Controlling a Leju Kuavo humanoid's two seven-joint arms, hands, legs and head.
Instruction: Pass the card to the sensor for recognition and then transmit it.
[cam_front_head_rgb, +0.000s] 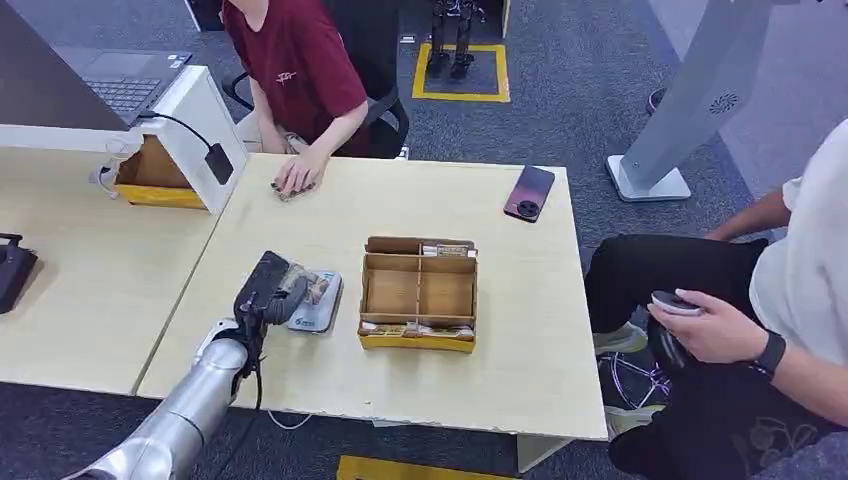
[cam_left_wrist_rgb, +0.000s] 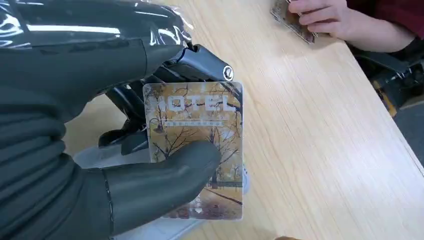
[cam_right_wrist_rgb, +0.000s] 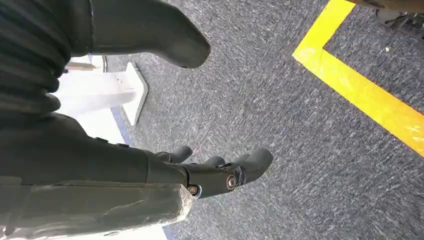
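My left hand (cam_front_head_rgb: 268, 290) hovers low over the table's near left part and holds a hotel key card (cam_front_head_rgb: 312, 288). Close up, the card (cam_left_wrist_rgb: 210, 125) carries an autumn-tree picture and the word HOTEL; my thumb (cam_left_wrist_rgb: 165, 185) presses on its face and darker fingers (cam_left_wrist_rgb: 200, 65) back it from behind. The card sits flat just over the pale grey sensor pad (cam_front_head_rgb: 325, 316), whose edge (cam_left_wrist_rgb: 92, 159) shows beneath the card. Whether card and pad touch I cannot tell. My right hand (cam_right_wrist_rgb: 210, 172) hangs over the carpet, fingers apart, holding nothing.
A wooden compartment box (cam_front_head_rgb: 418, 293) with cards along its edges stands right of the sensor. A phone (cam_front_head_rgb: 529, 192) lies at the far right. A person in red rests a hand on cards (cam_front_head_rgb: 297, 178) at the far edge. Another person (cam_front_head_rgb: 720, 330) sits at the right.
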